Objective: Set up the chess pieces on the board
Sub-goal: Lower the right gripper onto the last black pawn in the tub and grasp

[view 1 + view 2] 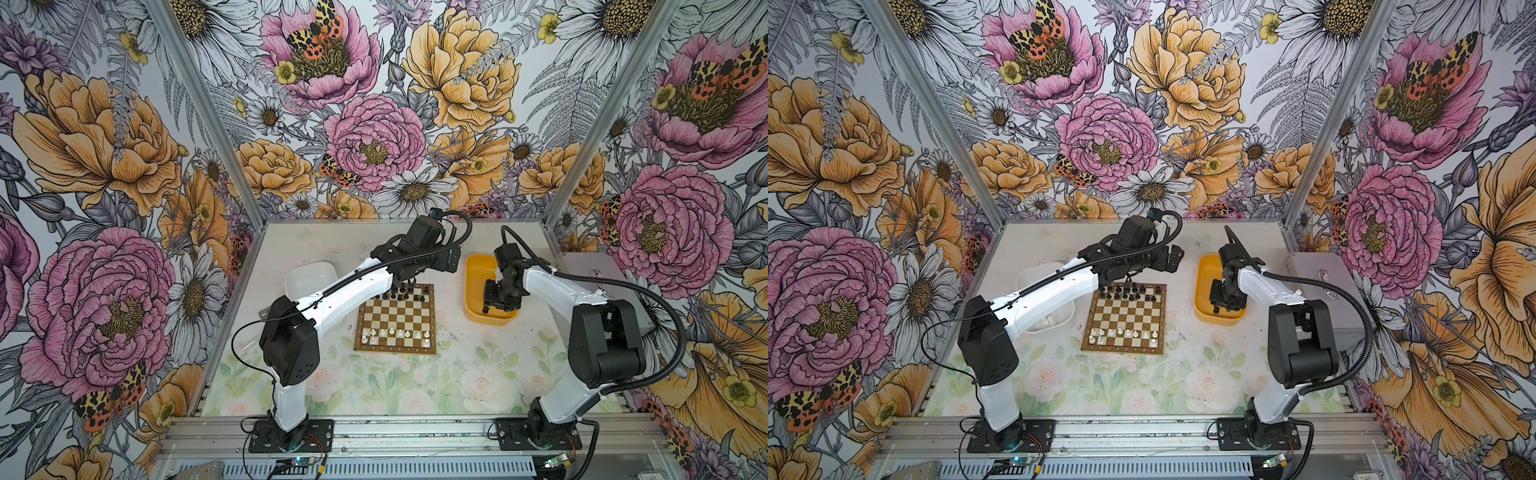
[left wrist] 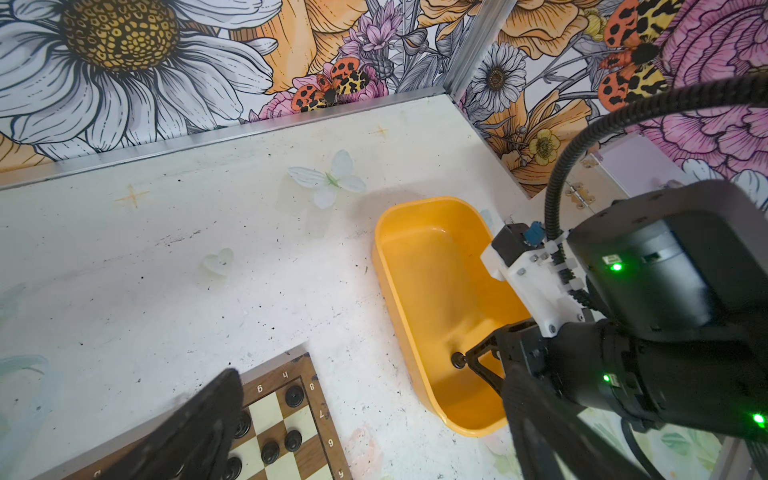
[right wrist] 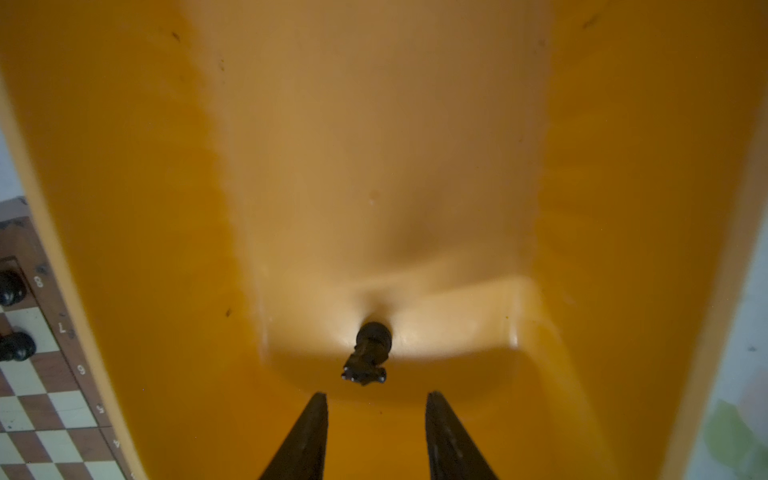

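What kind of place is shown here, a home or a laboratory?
Probably a robot test cell, not a home: two arms bolted to a metal rail, aluminium frame posts, and printed floral walls.

Inside yellow tray [image 3: 124, 166]: right gripper [image 3: 376, 395], jaws parted. Lone black chess piece [image 3: 368, 353] on tray floor, just ahead of jaw tips, untouched. Corner of board [image 3: 45, 399] beside tray wall, two black pieces [image 3: 12, 286] standing there.

Floral wallpaper [image 1: 374, 137] on three walls, big pink and orange blooms, moths. Aluminium corner posts [image 1: 208, 112]. Whitish tabletop [image 1: 415, 386], faded flower print, scuffed. Grey box [image 1: 1316, 266] at right edge, possibly hinged. Metal rail [image 1: 415, 432] along front. Bright, even light.
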### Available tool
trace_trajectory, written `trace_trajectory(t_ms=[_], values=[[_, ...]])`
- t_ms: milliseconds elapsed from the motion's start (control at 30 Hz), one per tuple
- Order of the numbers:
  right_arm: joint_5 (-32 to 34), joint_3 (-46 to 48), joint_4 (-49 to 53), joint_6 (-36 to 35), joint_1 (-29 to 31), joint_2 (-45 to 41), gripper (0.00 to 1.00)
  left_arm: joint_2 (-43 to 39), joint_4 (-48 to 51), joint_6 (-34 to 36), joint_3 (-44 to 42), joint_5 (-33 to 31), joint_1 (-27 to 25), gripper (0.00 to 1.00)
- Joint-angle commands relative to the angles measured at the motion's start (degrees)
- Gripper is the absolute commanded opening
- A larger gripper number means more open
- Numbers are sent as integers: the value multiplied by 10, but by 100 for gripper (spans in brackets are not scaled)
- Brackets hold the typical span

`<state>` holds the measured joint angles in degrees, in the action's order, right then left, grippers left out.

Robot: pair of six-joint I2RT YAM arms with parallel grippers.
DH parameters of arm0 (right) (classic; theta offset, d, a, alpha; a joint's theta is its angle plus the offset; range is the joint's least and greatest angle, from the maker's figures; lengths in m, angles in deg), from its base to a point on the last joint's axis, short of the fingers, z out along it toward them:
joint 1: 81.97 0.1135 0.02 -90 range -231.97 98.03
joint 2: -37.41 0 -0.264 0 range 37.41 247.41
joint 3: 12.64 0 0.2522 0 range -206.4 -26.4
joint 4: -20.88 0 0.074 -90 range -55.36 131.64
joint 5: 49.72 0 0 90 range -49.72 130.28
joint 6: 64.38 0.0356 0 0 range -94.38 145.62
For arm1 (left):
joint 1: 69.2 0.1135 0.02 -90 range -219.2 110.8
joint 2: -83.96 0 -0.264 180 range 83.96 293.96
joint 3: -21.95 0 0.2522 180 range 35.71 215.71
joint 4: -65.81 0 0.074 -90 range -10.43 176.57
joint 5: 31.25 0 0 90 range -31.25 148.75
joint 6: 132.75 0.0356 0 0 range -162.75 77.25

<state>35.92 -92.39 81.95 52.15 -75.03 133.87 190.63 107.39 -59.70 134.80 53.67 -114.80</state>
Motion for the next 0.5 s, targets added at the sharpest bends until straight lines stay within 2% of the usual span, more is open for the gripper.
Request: trace_trajectory(t_ms=[0, 467], values=[[3, -29, -10, 7, 5, 16, 41, 3, 1, 12, 0, 13, 15, 99], [10, -47, -8, 5, 19, 50, 39, 3, -7, 14, -8, 32, 38, 99]])
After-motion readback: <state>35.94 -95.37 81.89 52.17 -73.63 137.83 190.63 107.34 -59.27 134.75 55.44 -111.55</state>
